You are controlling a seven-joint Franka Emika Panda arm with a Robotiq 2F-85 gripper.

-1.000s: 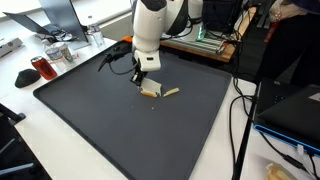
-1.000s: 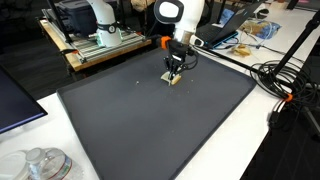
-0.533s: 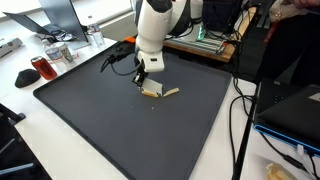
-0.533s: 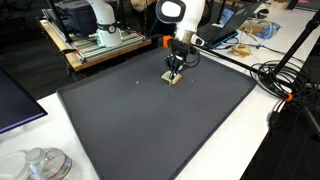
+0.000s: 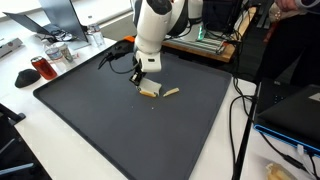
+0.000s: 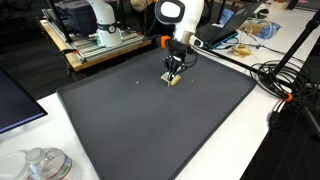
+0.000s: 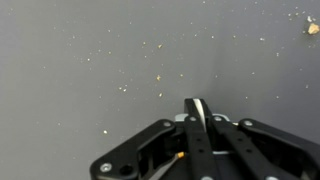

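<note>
Hovering low over the dark mat point(image 5: 110, 125), your gripper point(image 5: 141, 80) has its fingers point(image 7: 191, 135) closed on something thin. The wrist view shows a thin pale edge caught between them. The small tan block point(image 5: 150, 91) lies on the mat just right of and below the fingertips, toward the far middle of the mat. Whether the tips touch it, I cannot tell. A thin tan stick point(image 5: 171, 92) lies just to the right of the block.

You've got plenty of room on the near side: the mat runs wide and flat toward its near corner and out to the left, with only pale crumbs point(image 7: 158, 76) scattered across it. The mat's far edge sits close behind the arm. Along the right edge, black cables point(image 5: 240, 120) lie on the white table point(image 5: 40, 140), just beside the mat. Past the far-left corner stands a reddish can point(image 5: 44, 68), well apart from the block. Any lettering on the gear at the far side is too small to read.
</note>
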